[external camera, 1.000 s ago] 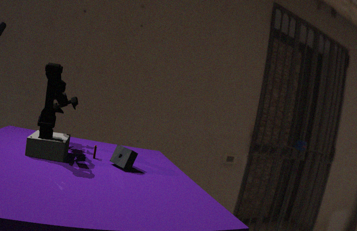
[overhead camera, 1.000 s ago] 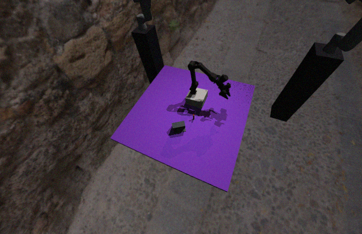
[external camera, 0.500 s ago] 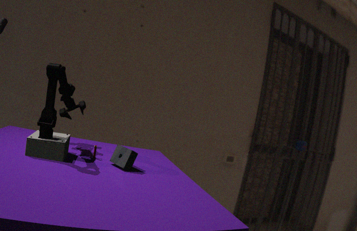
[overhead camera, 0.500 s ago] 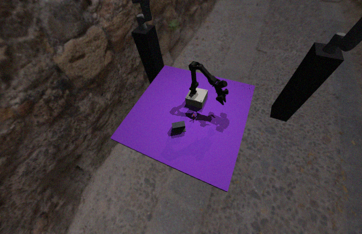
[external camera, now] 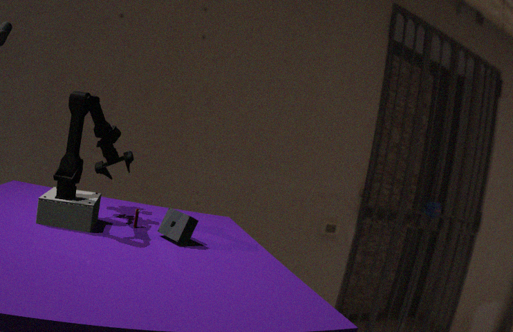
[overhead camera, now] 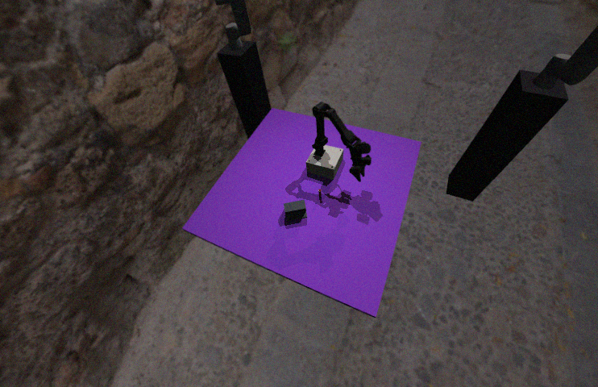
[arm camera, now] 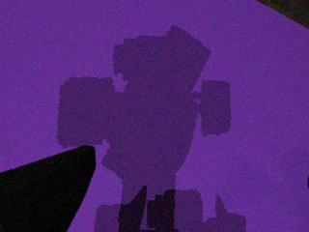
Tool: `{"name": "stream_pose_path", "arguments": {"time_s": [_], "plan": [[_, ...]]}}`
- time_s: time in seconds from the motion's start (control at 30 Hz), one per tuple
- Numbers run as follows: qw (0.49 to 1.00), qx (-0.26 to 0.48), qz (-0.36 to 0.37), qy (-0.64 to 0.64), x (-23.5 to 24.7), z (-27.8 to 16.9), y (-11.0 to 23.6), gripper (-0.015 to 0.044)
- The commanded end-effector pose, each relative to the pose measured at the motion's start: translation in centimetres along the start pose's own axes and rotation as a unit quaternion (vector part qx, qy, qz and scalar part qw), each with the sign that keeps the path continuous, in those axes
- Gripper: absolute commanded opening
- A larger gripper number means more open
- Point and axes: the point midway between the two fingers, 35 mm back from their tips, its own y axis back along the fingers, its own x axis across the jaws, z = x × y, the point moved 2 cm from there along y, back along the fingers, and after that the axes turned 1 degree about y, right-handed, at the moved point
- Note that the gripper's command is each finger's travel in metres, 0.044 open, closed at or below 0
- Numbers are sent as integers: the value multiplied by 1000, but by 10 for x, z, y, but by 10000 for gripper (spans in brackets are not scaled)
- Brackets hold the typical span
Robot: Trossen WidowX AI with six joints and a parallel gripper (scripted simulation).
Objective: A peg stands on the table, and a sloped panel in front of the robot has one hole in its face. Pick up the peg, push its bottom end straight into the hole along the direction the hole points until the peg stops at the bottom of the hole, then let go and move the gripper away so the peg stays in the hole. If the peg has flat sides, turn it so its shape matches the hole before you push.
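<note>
A small, thin red peg [overhead camera: 320, 196] [external camera: 136, 218] stands upright on the purple table [overhead camera: 336, 273] [external camera: 108, 281], between the robot's base and the panel block. The grey panel block [overhead camera: 294, 206] [external camera: 184, 228] has a sloped face with one dark hole [external camera: 172, 223], facing the base side. The hole's exact shape is too small to tell. My gripper [overhead camera: 363, 171] [external camera: 119, 175] [arm camera: 203, 165] is open and empty, high above the table and off to one side of the peg. The wrist view shows neither peg nor panel, only the fingers, table and shadows.
The arm stands on a pale base box [overhead camera: 320, 171] [external camera: 65, 214]. Beyond the table edges stand two dark posts [overhead camera: 247, 86] [overhead camera: 503, 136]. The arm's shadow falls across the table around the peg.
</note>
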Motion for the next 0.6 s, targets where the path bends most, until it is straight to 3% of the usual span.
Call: {"name": "stream_pose_path", "arguments": {"time_s": [0.0,0.57], "plan": [[1000,25,9,4,-11,-14,-7,440],[992,114,50,21,-47,-75,-22,440]]}}
